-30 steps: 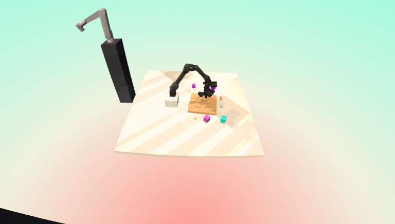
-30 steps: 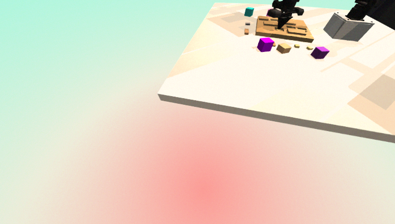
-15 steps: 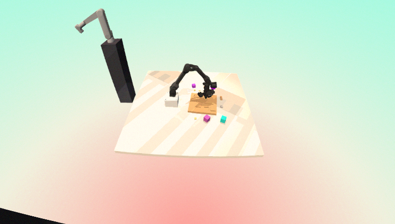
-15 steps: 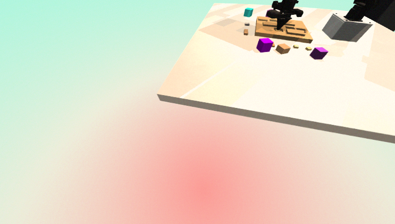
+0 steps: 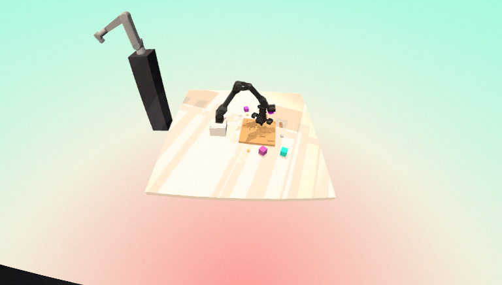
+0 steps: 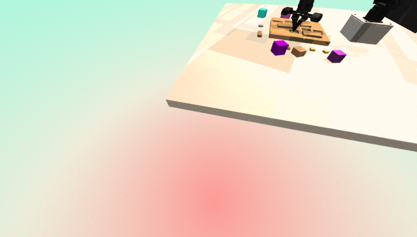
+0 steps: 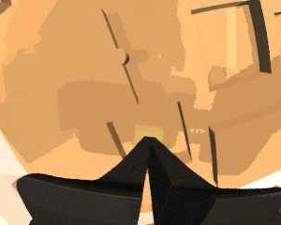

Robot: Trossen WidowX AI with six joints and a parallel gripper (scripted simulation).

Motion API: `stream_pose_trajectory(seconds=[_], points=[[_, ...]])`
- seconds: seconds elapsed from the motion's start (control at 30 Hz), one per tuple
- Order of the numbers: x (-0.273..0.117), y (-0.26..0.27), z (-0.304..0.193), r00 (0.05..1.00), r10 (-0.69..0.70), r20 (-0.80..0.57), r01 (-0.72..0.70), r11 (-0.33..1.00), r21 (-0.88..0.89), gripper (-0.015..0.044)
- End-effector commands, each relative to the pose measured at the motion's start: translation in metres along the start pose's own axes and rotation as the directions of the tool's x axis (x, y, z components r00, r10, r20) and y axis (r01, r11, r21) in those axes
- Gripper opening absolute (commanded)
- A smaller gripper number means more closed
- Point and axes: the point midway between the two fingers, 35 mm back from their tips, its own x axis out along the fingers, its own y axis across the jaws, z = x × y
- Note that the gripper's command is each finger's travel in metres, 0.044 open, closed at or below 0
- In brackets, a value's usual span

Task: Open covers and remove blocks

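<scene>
The wooden puzzle board [image 5: 246, 138] [image 6: 313, 40] [image 7: 80, 56] lies flat on the table, its covers the same wood colour. My gripper [image 5: 261, 123] [image 6: 294, 30] [image 7: 148, 142] is shut and empty, pointing down with its tips low at the board. A pale yellow patch [image 7: 148, 131], perhaps a block in a well, shows right beyond the tips, partly hidden by them. A round pin [image 7: 123, 57] stands farther up in the wrist view. How far each cover is open cannot be told. Small yellow blocks [image 5: 248, 150] [image 6: 312, 49] lie on the table off the board.
Purple cubes [image 6: 279, 47] [image 6: 336, 56] and a tan block [image 6: 298, 51] lie beside the board on one side. A magenta cube [image 5: 263, 151] and a teal cube [image 5: 284, 151] [image 6: 262, 12] lie opposite. A small brown block [image 5: 280, 124] [image 6: 259, 33] and a grey piece [image 5: 282, 135] [image 6: 260, 25] lie past another edge.
</scene>
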Motion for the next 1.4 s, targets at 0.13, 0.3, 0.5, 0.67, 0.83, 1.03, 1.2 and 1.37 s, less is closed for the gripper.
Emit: stream_pose_trajectory(seconds=[0.13, 0.3, 0.5, 0.67, 0.83, 1.03, 1.2, 1.37], points=[[0.002, -0.003, 0.002, 1.0, -0.004, 0.003, 0.002, 0.828, 0.561, 0.0], [0.002, -0.004, 0.002, 1.0, -0.004, 0.003, 0.003, 0.957, 0.291, 0.0], [0.002, -0.004, 0.002, 1.0, -0.004, 0.003, 0.005, 0.958, -0.287, 0.0], [0.002, -0.003, 0.002, 1.0, -0.004, 0.003, 0.005, 0.713, -0.701, 0.0], [-0.001, -0.002, 0.0, 1.0, 0.0, 0.001, 0.0, 0.863, -0.505, 0.0], [-0.005, -0.002, 0.0, 1.0, -0.001, 0.001, 0.002, 0.84, -0.543, 0.0], [-0.007, -0.003, 0.0, 1.0, -0.005, 0.005, 0.007, 0.851, -0.526, 0.0026], [-0.038, -0.001, -0.001, 1.0, -0.004, 0.003, 0.005, 0.867, -0.499, 0.0144]])
